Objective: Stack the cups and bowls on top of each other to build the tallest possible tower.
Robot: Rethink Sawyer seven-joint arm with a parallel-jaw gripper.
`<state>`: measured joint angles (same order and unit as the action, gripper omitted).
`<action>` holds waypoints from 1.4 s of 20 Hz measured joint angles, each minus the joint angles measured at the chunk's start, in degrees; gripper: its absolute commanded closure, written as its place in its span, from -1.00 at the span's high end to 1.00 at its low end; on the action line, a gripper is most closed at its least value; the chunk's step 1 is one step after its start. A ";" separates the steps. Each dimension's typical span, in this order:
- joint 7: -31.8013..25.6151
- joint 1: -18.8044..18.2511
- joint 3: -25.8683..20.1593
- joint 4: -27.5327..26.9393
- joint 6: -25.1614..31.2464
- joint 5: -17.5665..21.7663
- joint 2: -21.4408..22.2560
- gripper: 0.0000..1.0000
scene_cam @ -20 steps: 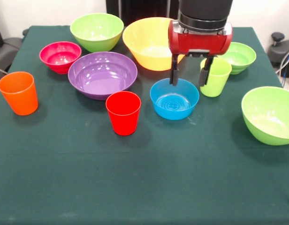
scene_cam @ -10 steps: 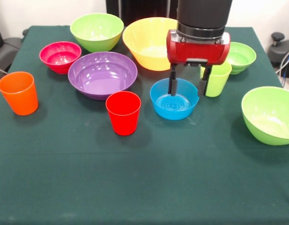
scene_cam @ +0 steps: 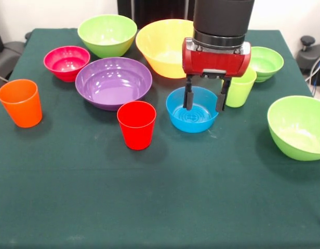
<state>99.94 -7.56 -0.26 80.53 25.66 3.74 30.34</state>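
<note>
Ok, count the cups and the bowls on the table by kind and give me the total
Cups: 3, namely orange, red, lime green.
Bowls: 7, namely yellow, purple, blue, magenta, and 3 lime green.
Total: 10.

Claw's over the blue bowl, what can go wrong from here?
1. The open claw straddles the blue bowl's far right rim; closing off-centre may tip or skid the bowl.
2. The lime green cup stands close beside the right finger and could get knocked.
3. The red cup sits near if the bowl slides.
</note>
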 measured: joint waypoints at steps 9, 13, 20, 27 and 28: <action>1.33 0.18 0.15 4.95 -1.84 0.00 0.83 1.00; 2.07 0.89 0.66 7.30 -3.74 -0.01 1.34 1.00; 4.88 2.61 0.59 11.51 -8.95 -0.51 1.43 1.00; 6.80 2.69 0.35 13.66 -11.03 -1.07 1.40 1.00; 6.90 2.68 0.34 13.68 -11.08 -1.08 1.39 1.00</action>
<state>106.84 -4.88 0.07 94.21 14.58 2.66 31.74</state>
